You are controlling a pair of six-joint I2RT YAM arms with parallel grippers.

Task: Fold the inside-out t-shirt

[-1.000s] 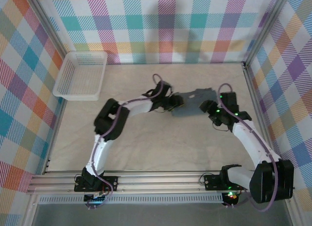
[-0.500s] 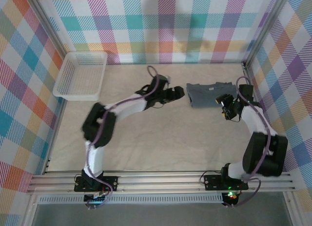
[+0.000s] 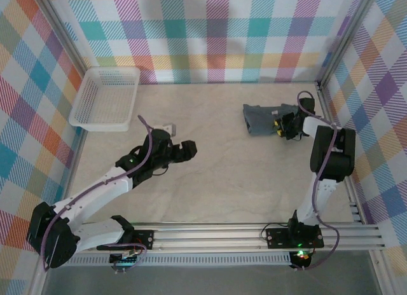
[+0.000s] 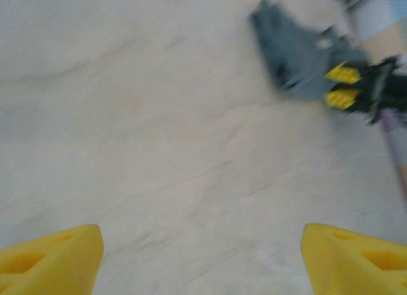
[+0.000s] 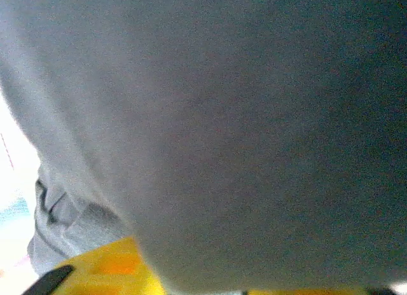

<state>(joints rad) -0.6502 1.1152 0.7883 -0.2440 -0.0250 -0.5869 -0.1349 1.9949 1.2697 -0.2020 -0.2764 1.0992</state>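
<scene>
Since a moment ago my left hand (image 3: 186, 150) has pulled back, spread wide and empty. Right hand (image 3: 283, 125) meets the t-shirt (image 3: 262, 119) far right on the counter (image 3: 222, 180); grip unclear. Limp, light cloth: pinch a hem corner.

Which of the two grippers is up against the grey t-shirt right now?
The right gripper, at the t-shirt's right-hand edge in the top view. The left gripper hangs open over bare table, well apart from the cloth.
</scene>
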